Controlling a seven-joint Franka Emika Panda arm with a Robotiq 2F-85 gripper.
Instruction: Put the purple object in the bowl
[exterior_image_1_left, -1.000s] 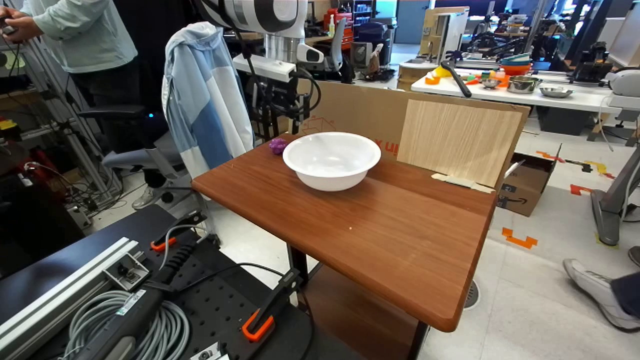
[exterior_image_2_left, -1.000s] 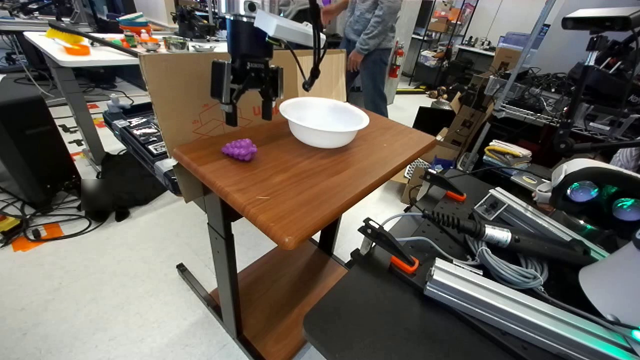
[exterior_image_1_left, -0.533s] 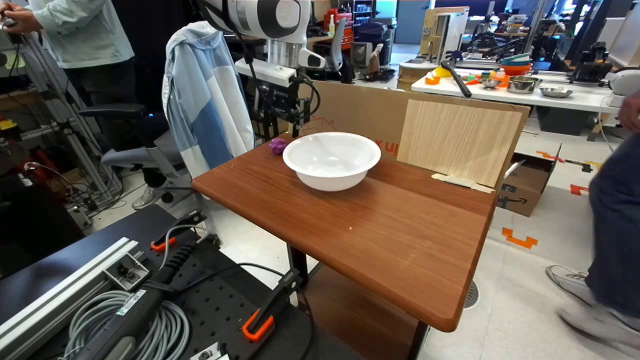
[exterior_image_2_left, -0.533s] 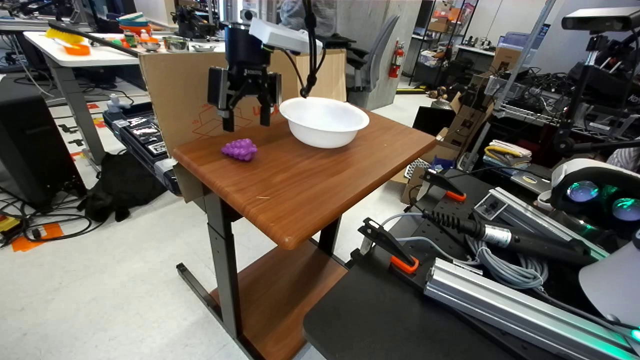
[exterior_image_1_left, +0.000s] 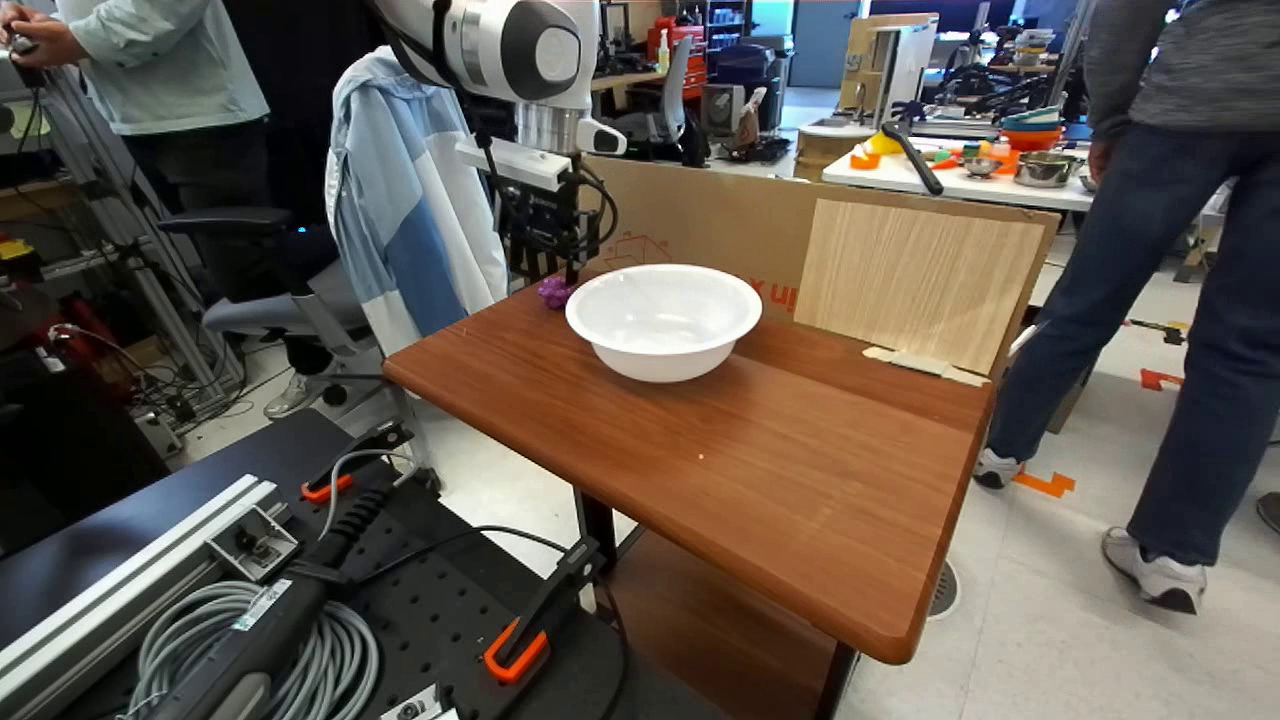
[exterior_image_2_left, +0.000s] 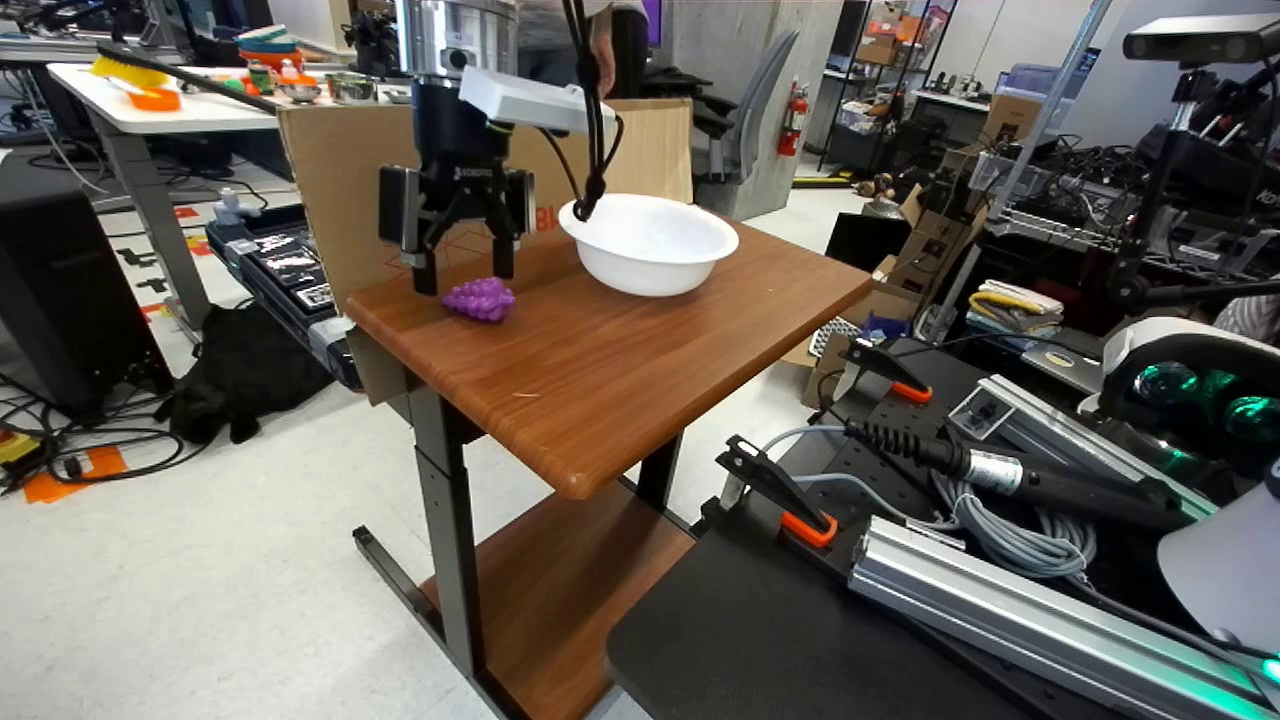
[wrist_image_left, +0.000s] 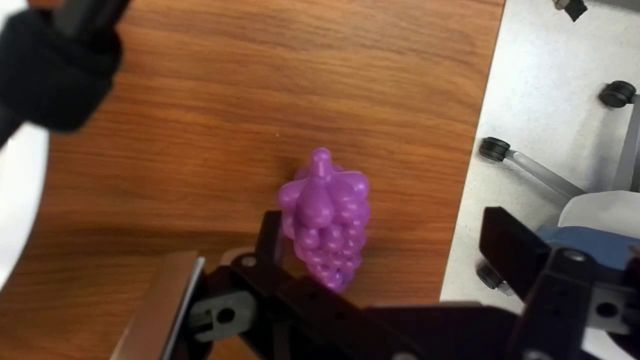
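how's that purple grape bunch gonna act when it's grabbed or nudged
The purple grape bunch looks like one-piece molded plastic, so probably stiff and light. Its glossy sheen may make it slightly slippery. Lumpy and tapered, it would likely rock or pivot rather than roll far.

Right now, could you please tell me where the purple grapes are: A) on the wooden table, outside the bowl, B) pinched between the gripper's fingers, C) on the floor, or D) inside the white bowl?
A: in the wrist view the purple grapes lie on the wooden table, apart from the white bowl, and the gripper is open, not closed on them.
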